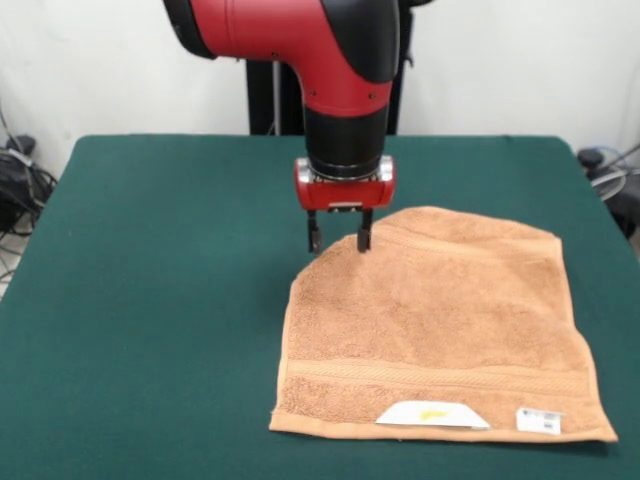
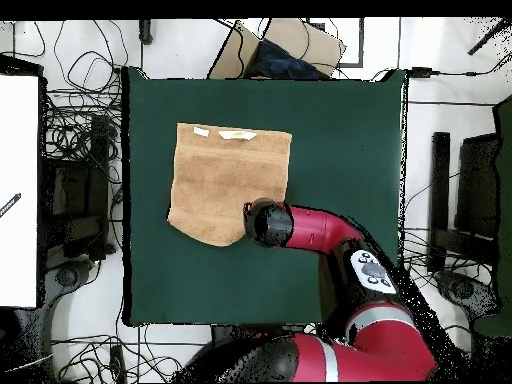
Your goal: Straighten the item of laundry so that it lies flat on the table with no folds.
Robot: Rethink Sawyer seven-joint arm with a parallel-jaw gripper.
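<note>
Jaws (image 1: 339,237) parted, empty (tips just above corner), towel (image 1: 440,325), green table (image 1: 150,300)

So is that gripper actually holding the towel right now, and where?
Nothing is held. The gripper is open, its tips just above the towel at its far corner, with no cloth pinched between them.

From overhead the arm (image 2: 310,228) covers the gripper and one towel (image 2: 225,180) corner — the tags' (image 2: 237,134) print is too small to read.
</note>
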